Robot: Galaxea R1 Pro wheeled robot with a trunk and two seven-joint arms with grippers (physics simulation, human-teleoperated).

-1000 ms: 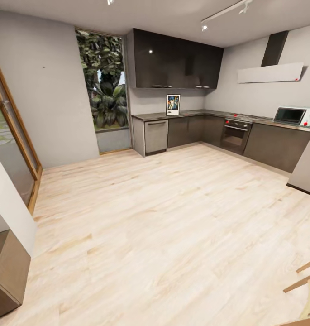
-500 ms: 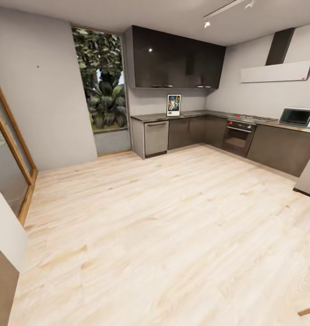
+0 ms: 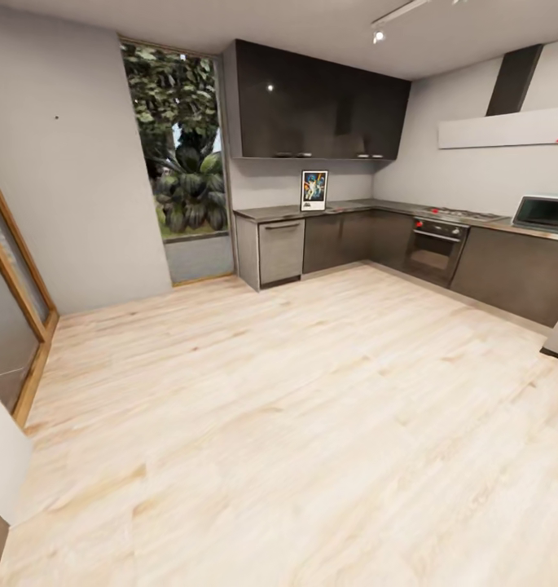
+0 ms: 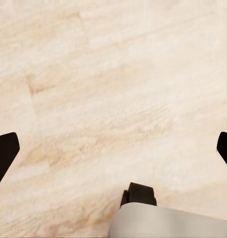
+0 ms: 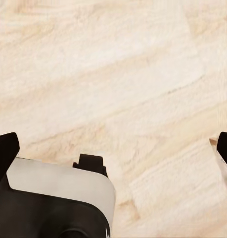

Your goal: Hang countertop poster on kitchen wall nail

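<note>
While the poster (image 3: 314, 190) stands on the kitchen countertop (image 3: 344, 207), both end effectors (image 4: 113, 148) (image 5: 113, 148) wide open, empty.

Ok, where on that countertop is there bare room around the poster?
Bare countertop lies between the poster and the window-side end, and again between poster and hob. Past the hob, the microwave crowds it.

The left gripper (image 4: 113, 148) is seen with its 2 dark fingertips (image 4: 5, 151) spread wide apart, nothing between them. The right gripper (image 5: 113, 148) is likewise held wide, pointing downward, above the robot's base (image 5: 58, 198).
</note>
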